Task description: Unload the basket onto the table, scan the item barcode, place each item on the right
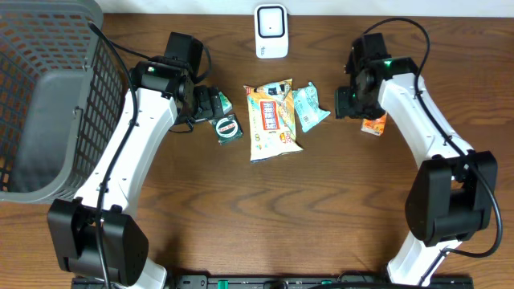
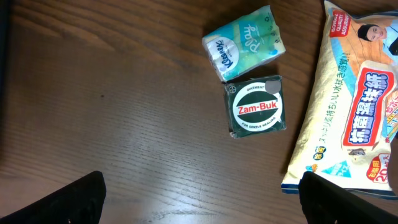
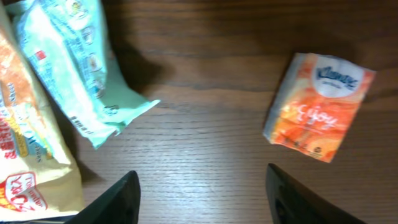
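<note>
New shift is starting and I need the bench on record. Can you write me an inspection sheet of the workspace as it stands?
Surface: wooden table, items grouped mid-table.
Job's things: white scanner at the far edge; pack of cleaning wipes, teal packet, Zam-Buk box, green tissue pack and orange tissue pack all lie on the wood.
Clutter: nothing seen.
Grippers: left pincer open, holding nothing, near the Zam-Buk box; right pincer open, holding nothing, between the teal packet and the orange tissue pack.
Cables: black cable loops over the right arm.
Surroundings: grey mesh basket at the left end.
</note>
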